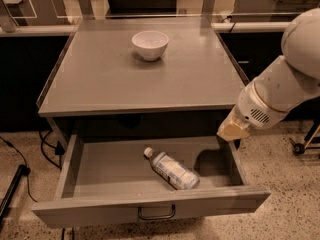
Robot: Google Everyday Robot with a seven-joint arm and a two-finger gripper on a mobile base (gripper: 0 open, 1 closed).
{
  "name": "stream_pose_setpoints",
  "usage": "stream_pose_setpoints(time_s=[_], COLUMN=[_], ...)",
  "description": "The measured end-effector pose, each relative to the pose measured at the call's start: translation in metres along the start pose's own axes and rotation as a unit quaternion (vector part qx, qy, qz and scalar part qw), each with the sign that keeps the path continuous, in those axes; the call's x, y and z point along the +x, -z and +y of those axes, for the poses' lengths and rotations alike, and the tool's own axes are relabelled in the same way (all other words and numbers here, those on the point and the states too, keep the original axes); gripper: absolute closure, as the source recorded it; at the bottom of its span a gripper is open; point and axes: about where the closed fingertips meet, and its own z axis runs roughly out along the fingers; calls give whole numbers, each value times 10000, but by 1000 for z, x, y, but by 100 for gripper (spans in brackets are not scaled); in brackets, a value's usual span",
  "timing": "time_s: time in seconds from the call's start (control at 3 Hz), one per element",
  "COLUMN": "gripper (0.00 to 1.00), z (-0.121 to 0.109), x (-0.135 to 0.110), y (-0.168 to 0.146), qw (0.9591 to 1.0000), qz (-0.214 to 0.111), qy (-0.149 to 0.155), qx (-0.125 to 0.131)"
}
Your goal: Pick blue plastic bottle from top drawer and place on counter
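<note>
The blue plastic bottle (171, 169) lies on its side in the open top drawer (105, 171), white cap toward the back left. The drawer's front panel carries a dark bar handle (156, 214). The counter (125, 79) is the grey table top above the drawer. My gripper (232, 130) hangs at the end of the white arm over the drawer's right rear corner, just below the counter's right front corner and to the right of and above the bottle.
A white bowl (150, 44) stands on the counter toward the back. Dark cabinets flank the table. Cables (47, 141) lie on the speckled floor at the left, and a wheeled base (300, 146) stands at the right.
</note>
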Motion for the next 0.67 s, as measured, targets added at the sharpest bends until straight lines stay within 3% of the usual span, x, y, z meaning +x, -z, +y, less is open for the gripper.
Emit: stream_pose_setpoints(time_s=[0.67], gripper=[100], z=[10], x=[2], y=[-57], qw=[9987], qz=[-229], qy=[-376], qx=[-251])
